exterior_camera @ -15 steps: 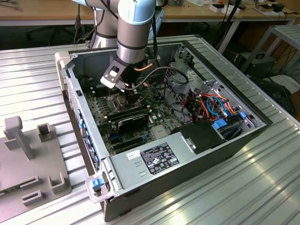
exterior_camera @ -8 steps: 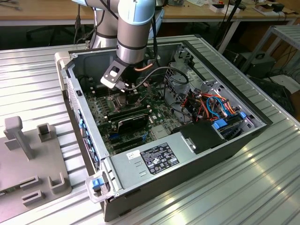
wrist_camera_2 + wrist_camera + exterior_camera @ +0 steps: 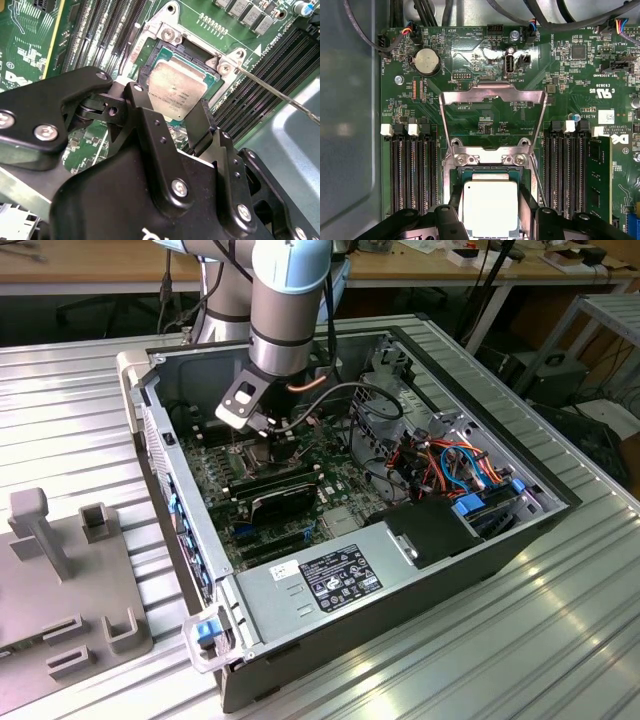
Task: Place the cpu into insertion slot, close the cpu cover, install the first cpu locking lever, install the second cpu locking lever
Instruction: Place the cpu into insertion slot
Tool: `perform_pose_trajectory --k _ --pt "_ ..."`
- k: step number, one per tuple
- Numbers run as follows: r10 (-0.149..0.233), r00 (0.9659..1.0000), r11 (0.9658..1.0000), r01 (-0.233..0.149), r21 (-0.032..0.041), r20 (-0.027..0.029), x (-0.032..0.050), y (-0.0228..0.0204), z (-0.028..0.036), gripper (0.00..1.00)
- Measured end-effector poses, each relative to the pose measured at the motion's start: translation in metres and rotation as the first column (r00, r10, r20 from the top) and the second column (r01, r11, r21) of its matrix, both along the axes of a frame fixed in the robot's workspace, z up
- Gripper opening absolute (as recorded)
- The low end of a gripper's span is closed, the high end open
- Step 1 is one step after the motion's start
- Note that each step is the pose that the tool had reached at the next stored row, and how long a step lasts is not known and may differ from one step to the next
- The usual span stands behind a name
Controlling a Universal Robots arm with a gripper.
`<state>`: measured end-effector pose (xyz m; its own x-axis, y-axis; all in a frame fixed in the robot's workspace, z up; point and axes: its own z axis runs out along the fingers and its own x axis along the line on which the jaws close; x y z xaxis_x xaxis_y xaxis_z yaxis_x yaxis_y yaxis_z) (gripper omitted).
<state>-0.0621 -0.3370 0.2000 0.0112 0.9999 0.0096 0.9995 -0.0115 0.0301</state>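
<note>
The cpu (image 3: pixel 176 89) is a silver-grey square held between my black fingers (image 3: pixel 136 96), level with the insertion slot (image 3: pixel 170 52), whose dark frame shows around it. In the first wrist view the cpu (image 3: pixel 490 206) covers most of the insertion slot (image 3: pixel 490 173). My gripper (image 3: pixel 170 106) is shut on the chip's two opposite sides; whether the chip rests fully in the slot I cannot tell. The cpu cover (image 3: pixel 492 94) stands swung open on its hinge beyond the slot. A thin metal locking lever (image 3: pixel 272 92) sticks out beside the socket. In the exterior view my gripper (image 3: pixel 250 440) is low over the motherboard.
Long black memory slots (image 3: pixel 412 170) flank the socket on both sides, with one green module (image 3: pixel 597 175) fitted. The open computer case (image 3: pixel 150 430) has a power supply (image 3: pixel 330 580) in front and cable bundles (image 3: pixel 450 465) at the exterior view's right. A grey fixture (image 3: pixel 60 590) lies outside the case.
</note>
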Motion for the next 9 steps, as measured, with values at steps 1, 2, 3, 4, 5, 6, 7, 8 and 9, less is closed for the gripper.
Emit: perform_pose_trajectory --k 1,2,3,4,5,6,7,8,9 --pt "0.001 1.0 1.0 -0.001 0.0 0.0 0.0001 0.0 0.0 0.54" --pt "0.002 1.0 1.0 -0.002 0.0 0.0 0.0002 0.0 0.0 0.54" --pt "0.002 1.0 1.0 -0.002 0.0 0.0 0.0003 0.0 0.0 0.54" --pt "0.003 1.0 1.0 -0.003 0.0 -0.0002 0.0004 0.0 0.0 0.54" --pt "0.004 1.0 1.0 -0.004 0.0 -0.0001 0.0005 0.0 0.0 0.54" --pt "0.004 1.0 1.0 -0.004 0.0 -0.0001 0.0006 0.0 0.0 0.54" --pt "0.004 1.0 1.0 -0.004 0.0 -0.0001 0.0006 0.0 0.0 0.54" --pt "0.004 1.0 1.0 -0.004 0.0 -0.0001 0.0007 0.0 0.0 0.54" --pt "0.004 1.0 1.0 -0.004 0.0 -0.0001 0.0007 0.0 0.0 0.54"
